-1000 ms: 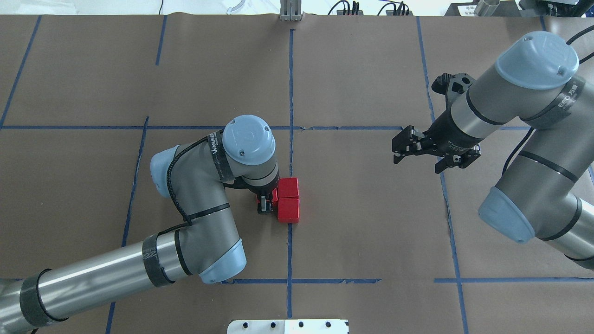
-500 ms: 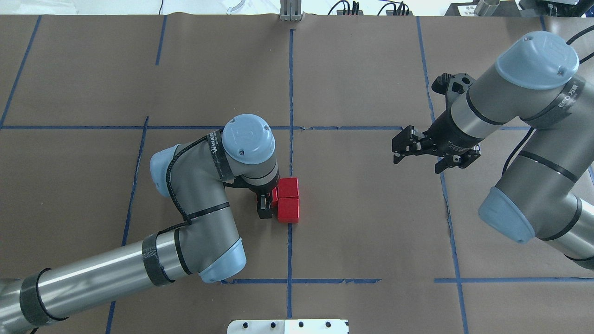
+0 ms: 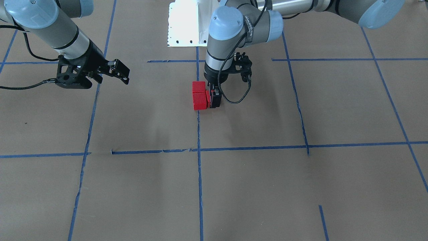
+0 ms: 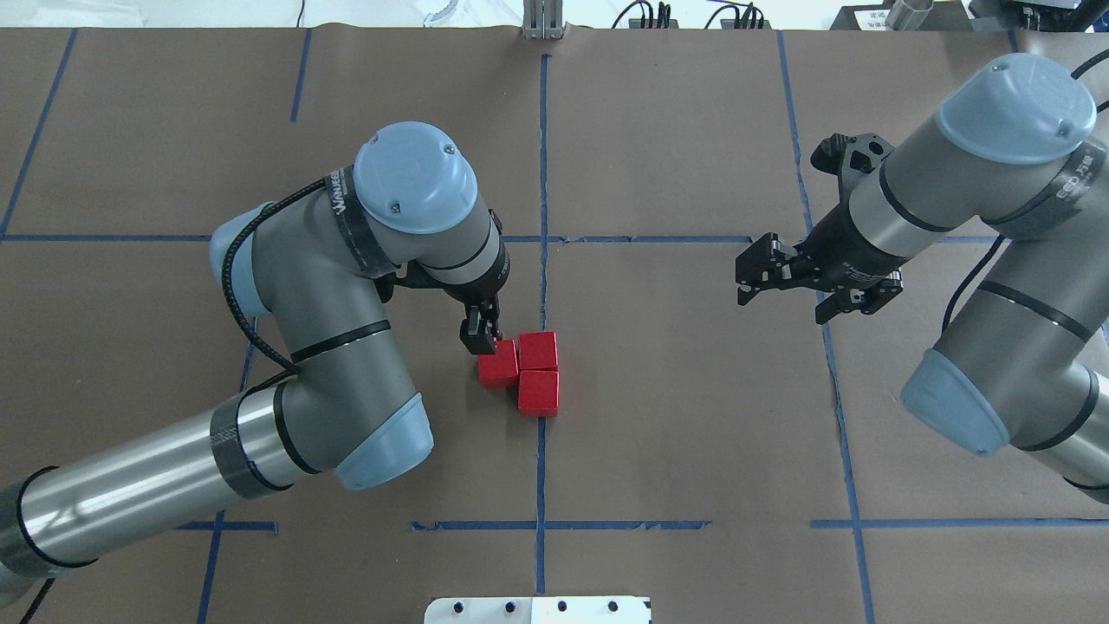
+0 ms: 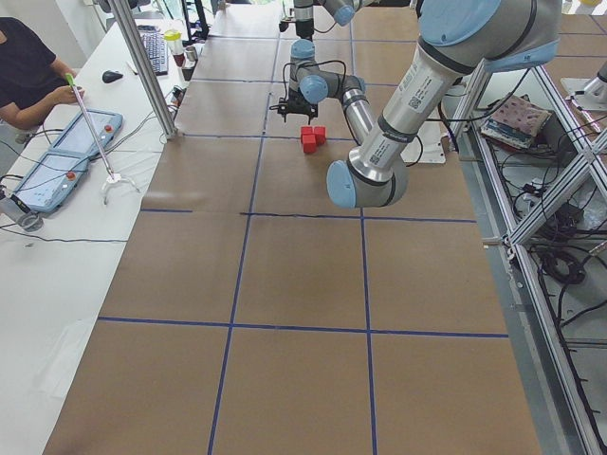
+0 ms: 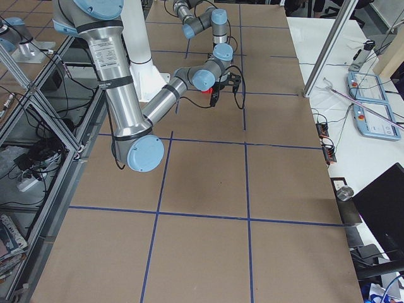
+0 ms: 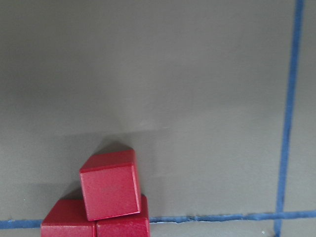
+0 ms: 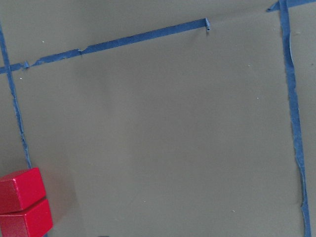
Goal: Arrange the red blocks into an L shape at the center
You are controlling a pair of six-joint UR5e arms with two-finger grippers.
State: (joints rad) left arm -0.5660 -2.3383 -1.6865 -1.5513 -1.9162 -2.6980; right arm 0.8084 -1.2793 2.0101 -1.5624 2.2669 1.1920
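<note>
Position check, first observer: where were the red blocks?

Second observer: All three lay together at the center of the table, well away from every edge. Two sat one behind the other on the blue tape line, faces touching. The third block lay against the side of the one farther from the robot, toward the robot's left and set slightly askew. Together they made a rough L.

First observer: Left gripper?

Second observer: It hung at the third block's far edge, tips pointing down. From overhead the tips overlapped that edge. I couldn't tell whether they touched it, but the claw was apart. Its wrist camera showed the blocks low in frame against brown paper.

First observer: Right gripper?

Second observer: Claw spread apart, holding nothing. It was above bare paper, well off toward the table's right edge and near the side tape line.
</note>
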